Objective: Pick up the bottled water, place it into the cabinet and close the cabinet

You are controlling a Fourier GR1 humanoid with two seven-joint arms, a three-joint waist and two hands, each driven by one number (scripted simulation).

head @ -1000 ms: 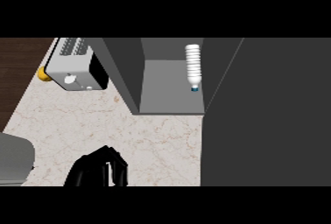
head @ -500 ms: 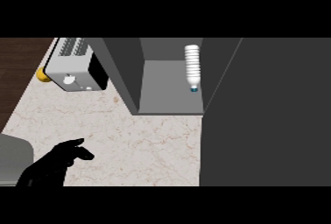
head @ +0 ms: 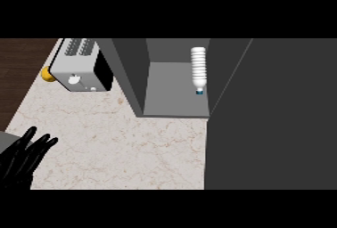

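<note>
Bottled water point(head: 199, 69) lies inside the cabinet point(head: 172, 91), on its grey floor, close against the right-hand inner wall, with its ribbed clear body pointing toward the back and its blue cap point(head: 199, 92) toward the open front edge. No hand touches it. The cabinet stands open at the front, its dark side panel on the left and a wide dark grey door point(head: 270, 116) filling the view's right side from top to bottom, with the door's edge running down beside the bottle. Left of the cabinet, on the pale marbled worktop point(head: 118, 142), sits a silver toaster point(head: 80, 67) with slots on top and a black side, and a small yellow thing point(head: 47, 74) peeks out at its left edge, too hidden to name. Beyond the worktop's left border lies a strip of dark brown wood floor point(head: 23, 62). One black hand point(head: 23, 156), the left hand, shows at the lower left corner over the worktop's edge, its fingers straight, spread slightly apart and pointing up and to the right, holding nothing and well apart from the cabinet. The right hand is out of sight
</note>
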